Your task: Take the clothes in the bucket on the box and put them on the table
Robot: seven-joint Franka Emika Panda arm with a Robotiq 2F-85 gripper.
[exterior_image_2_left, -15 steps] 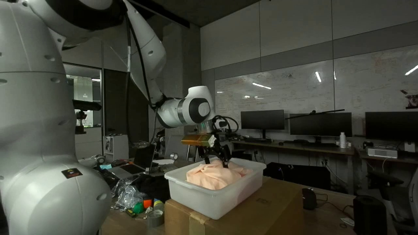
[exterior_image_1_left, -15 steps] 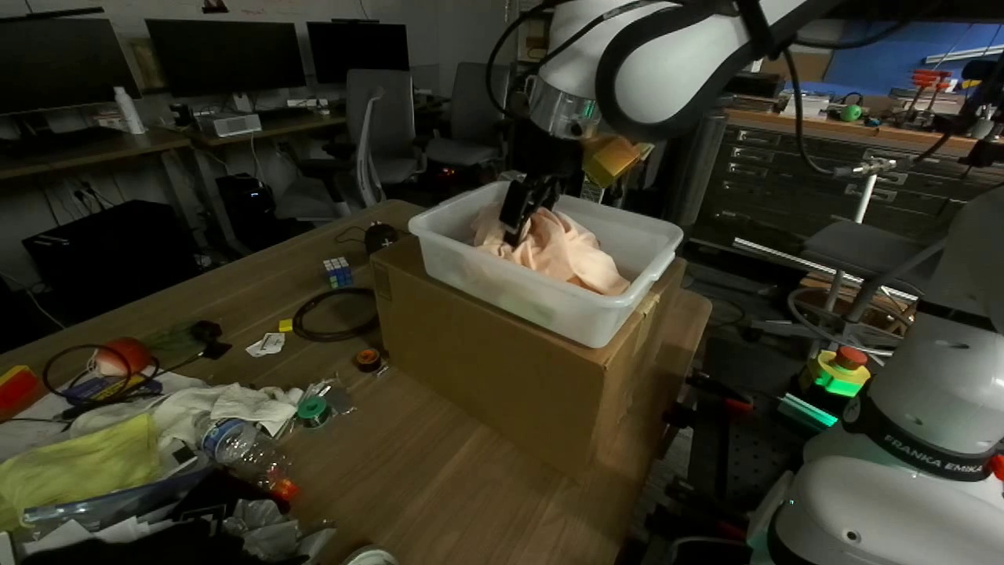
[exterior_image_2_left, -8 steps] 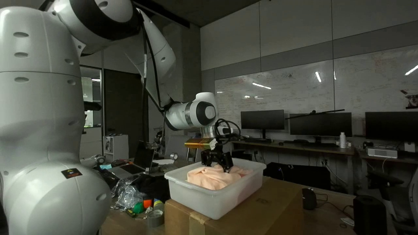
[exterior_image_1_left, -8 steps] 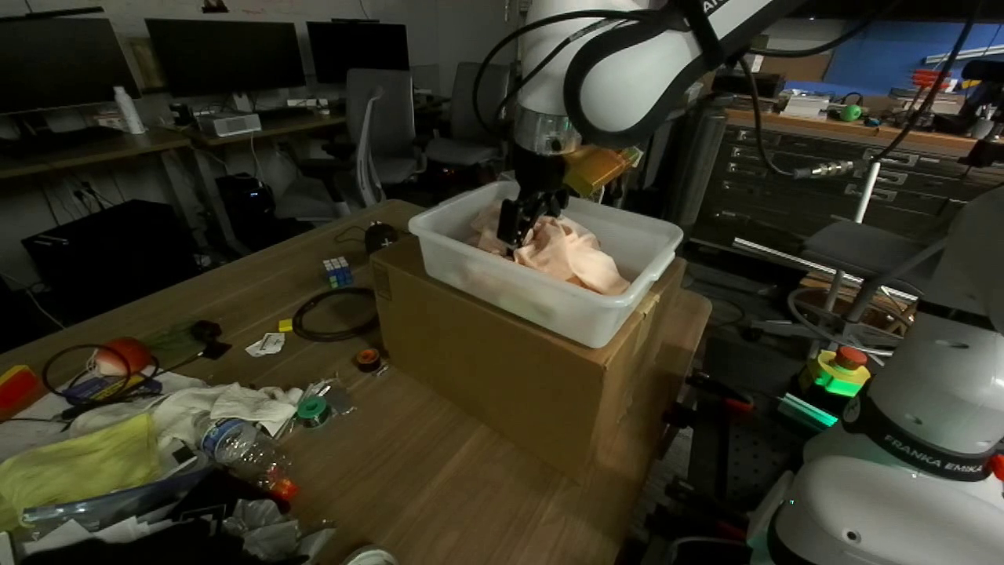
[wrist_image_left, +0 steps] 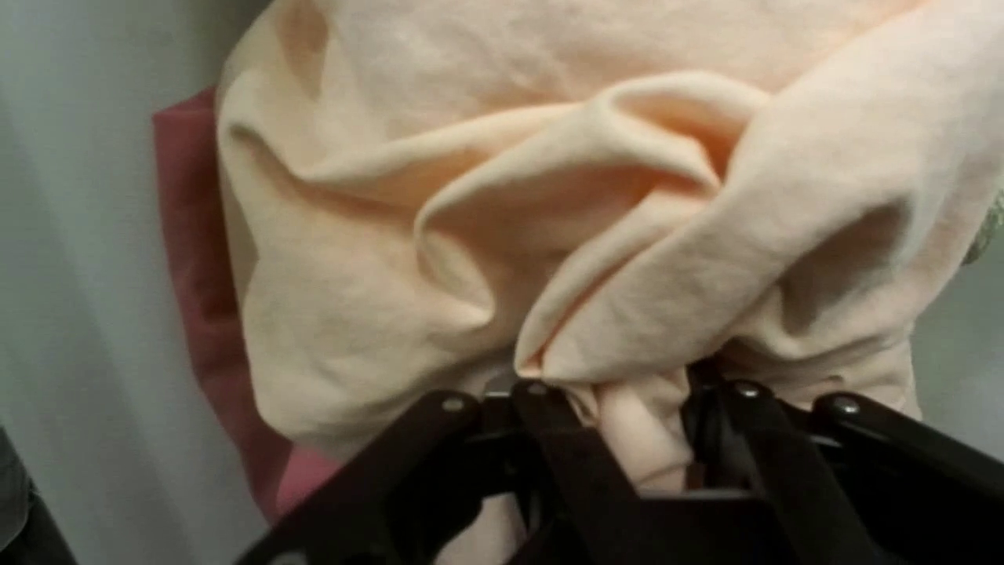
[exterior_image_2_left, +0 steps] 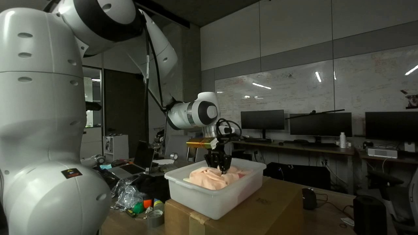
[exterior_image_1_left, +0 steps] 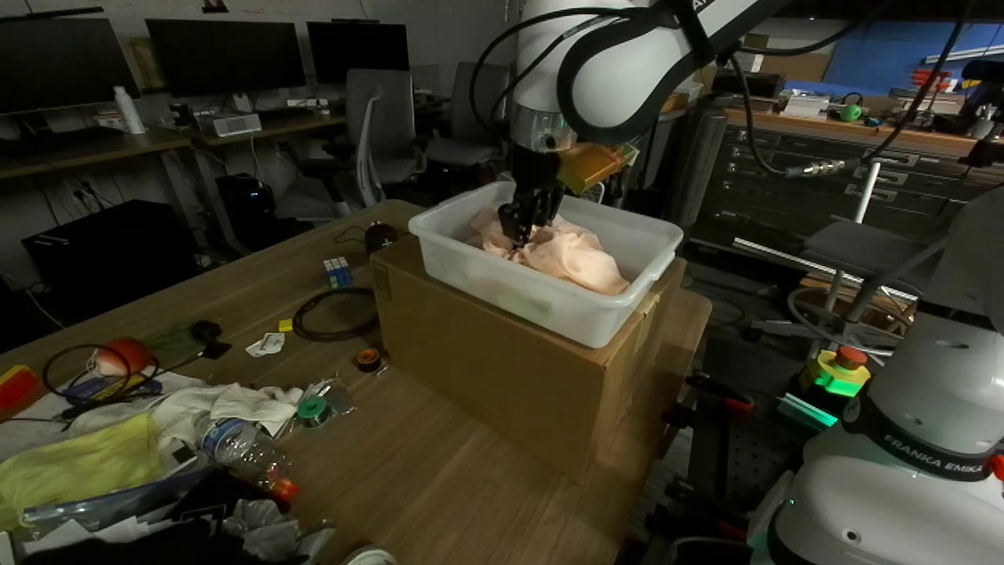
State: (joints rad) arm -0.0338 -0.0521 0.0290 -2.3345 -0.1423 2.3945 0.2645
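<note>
Crumpled peach clothes (exterior_image_1_left: 580, 257) lie inside the white plastic bucket (exterior_image_1_left: 522, 297), which stands on the brown cardboard box (exterior_image_1_left: 494, 369) on the wooden table (exterior_image_1_left: 463, 486). A darker pink piece (wrist_image_left: 196, 235) shows beneath the peach cloth in the wrist view. My gripper (exterior_image_2_left: 219, 169) points down into the bucket, its fingertips sunk among the folds in both exterior views. In the wrist view, a bunched fold of the peach cloth (wrist_image_left: 639, 428) is pinched between the black fingers (wrist_image_left: 584, 463). The fingertips themselves are hidden by fabric.
The bucket's walls rise around the gripper. On the table lie a coiled black cable (exterior_image_1_left: 333, 314), a puzzle cube (exterior_image_1_left: 337, 272), tape rolls (exterior_image_1_left: 314, 411), a plastic bottle (exterior_image_1_left: 243, 451) and a yellow cloth (exterior_image_1_left: 86, 463). Clutter with a laptop (exterior_image_2_left: 143, 156) stands behind the bucket.
My gripper has sunk slightly deeper into the bucket, and its fingers have drawn together, gathering the peach cloth between them. Bucket and box have stayed put.
</note>
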